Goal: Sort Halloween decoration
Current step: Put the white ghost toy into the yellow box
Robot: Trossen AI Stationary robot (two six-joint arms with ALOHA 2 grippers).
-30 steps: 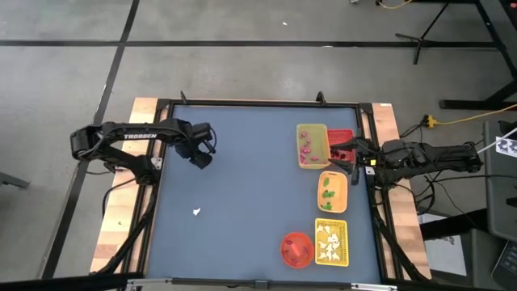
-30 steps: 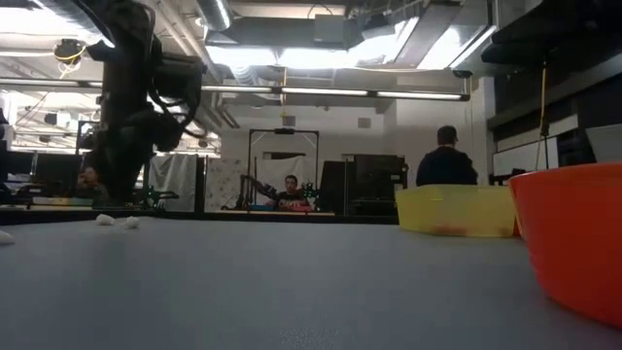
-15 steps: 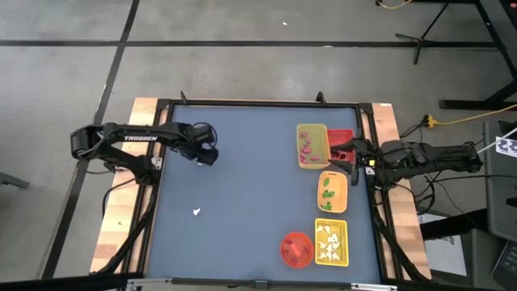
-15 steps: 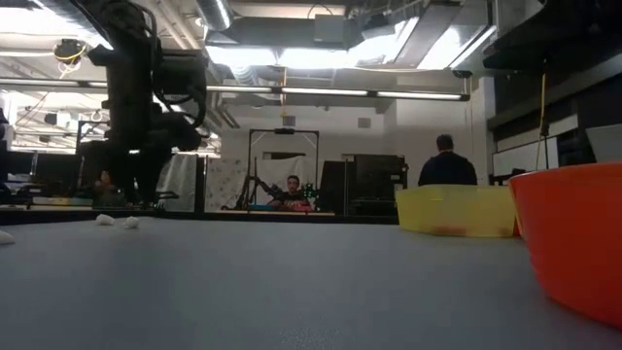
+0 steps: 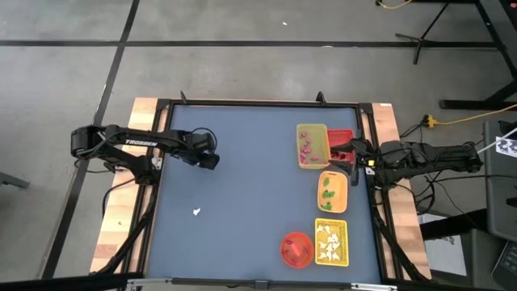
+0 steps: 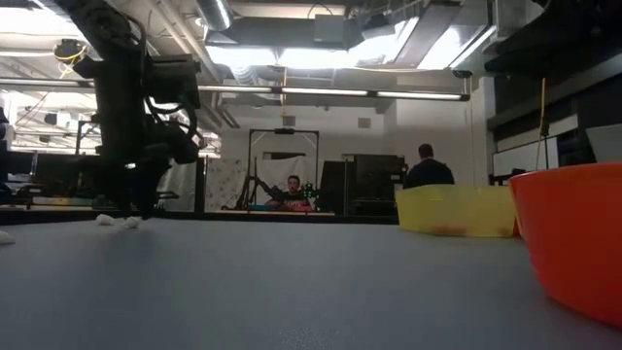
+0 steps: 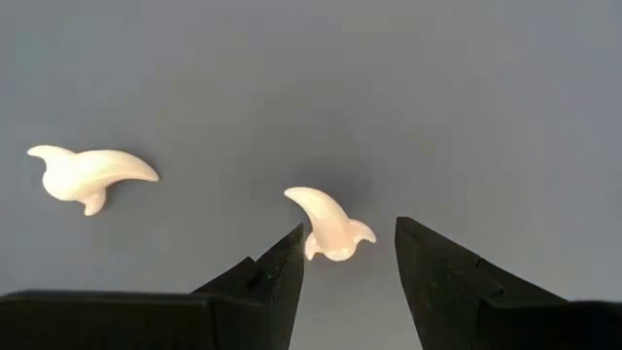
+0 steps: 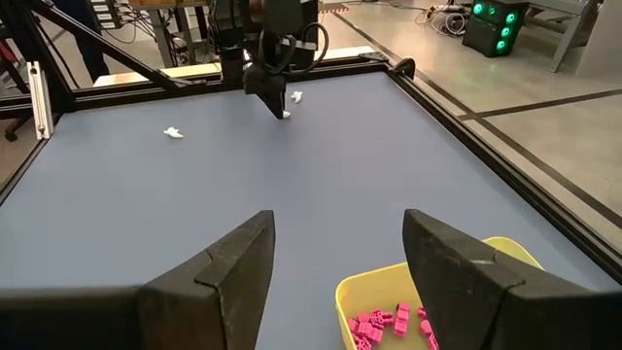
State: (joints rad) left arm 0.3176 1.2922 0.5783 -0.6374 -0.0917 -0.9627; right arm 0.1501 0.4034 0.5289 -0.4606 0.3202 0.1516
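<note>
Three white ghost pieces [image 7: 330,225] lie on the worktop [image 5: 250,194]; left gripper [image 7: 348,255] straddles one, jaws parted, poised to pinch; right gripper [image 8: 335,255] waits wide.

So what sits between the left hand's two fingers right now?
In the left wrist view, a small white ghost-shaped piece lies on the blue-grey table between the open left hand fingers, not yet gripped.

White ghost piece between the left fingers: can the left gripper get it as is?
Probably yes. The left gripper is open with the white ghost piece lying between its fingertips on bare table; the other white pieces lie well aside.
</note>
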